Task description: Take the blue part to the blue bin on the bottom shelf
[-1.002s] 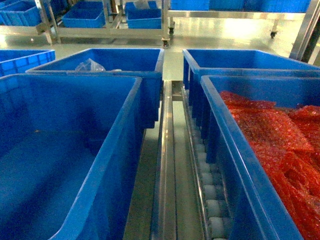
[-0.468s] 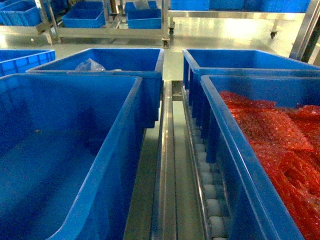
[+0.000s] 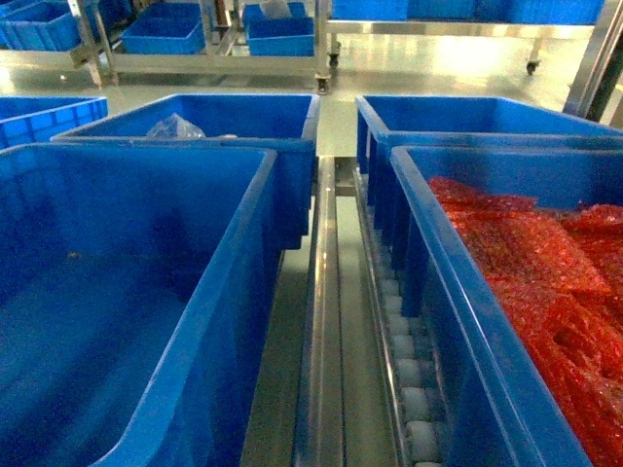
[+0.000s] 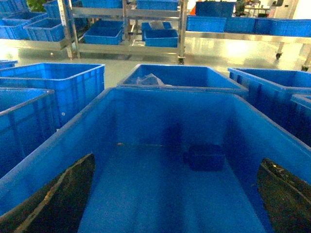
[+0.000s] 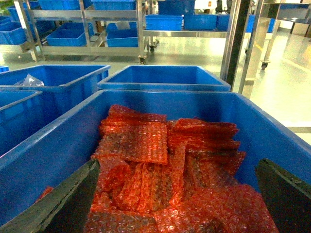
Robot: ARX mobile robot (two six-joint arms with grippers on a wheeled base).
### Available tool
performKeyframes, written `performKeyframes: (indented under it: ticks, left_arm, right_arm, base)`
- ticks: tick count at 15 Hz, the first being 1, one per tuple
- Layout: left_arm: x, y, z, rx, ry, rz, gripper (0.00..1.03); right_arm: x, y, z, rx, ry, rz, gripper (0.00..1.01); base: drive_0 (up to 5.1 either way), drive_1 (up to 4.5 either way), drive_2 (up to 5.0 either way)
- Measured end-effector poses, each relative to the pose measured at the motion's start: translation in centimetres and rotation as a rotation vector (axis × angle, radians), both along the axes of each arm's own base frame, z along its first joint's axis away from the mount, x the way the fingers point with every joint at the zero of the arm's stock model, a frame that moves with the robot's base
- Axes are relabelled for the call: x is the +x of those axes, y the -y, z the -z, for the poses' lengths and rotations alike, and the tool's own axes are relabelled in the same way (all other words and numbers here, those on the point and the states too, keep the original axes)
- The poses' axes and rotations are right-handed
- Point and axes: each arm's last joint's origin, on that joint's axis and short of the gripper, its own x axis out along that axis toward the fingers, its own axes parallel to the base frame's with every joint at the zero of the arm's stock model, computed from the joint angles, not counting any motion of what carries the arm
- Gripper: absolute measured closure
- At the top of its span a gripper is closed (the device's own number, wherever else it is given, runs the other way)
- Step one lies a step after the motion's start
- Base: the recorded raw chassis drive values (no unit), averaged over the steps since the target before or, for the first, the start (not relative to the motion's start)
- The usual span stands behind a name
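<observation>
A small dark blue block, the blue part (image 4: 206,157), lies on the floor of a large blue bin (image 4: 73,127), towards its far right. My left gripper (image 4: 175,204) hangs open over this bin's near end, nothing between its black fingers (image 4: 63,199), short of the part. The same bin (image 3: 243,253) fills the left of the head view, where the part does not show. My right gripper (image 5: 175,204) is open above a blue bin (image 5: 63,145) holding red bubble wrap (image 5: 160,165). The bins stand on the bottom shelf (image 3: 336,321), steel rails with white rollers (image 3: 414,389).
Behind stand two more blue bins, the left one (image 3: 224,117) holding a clear plastic bag (image 3: 173,126), the right one (image 3: 467,122) beside it. Another bin (image 3: 49,112) sits far left. Racks with blue bins (image 3: 277,34) stand across the shiny floor.
</observation>
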Motion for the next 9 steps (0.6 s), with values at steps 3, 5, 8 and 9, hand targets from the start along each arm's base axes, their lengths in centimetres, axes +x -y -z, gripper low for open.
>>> performKeyframes:
  ticks: [3,5,8,9]
  left_arm:
    - [0.0,0.0,0.0,0.0,0.0,0.0,0.05]
    - [0.0,0.0,0.0,0.0,0.0,0.0,0.05]
    - [0.0,0.0,0.0,0.0,0.0,0.0,0.05]
    - [0.0,0.0,0.0,0.0,0.0,0.0,0.05]
  right_arm:
    - [0.0,0.0,0.0,0.0,0.0,0.0,0.03]
    - [0.0,0.0,0.0,0.0,0.0,0.0,0.03]
    - [0.0,0.0,0.0,0.0,0.0,0.0,0.03]
    - [0.0,0.0,0.0,0.0,0.0,0.0,0.03]
  base:
    - [0.0,0.0,0.0]
    - [0.0,0.0,0.0]
    - [0.0,0.0,0.0]
    - [0.0,0.0,0.0]
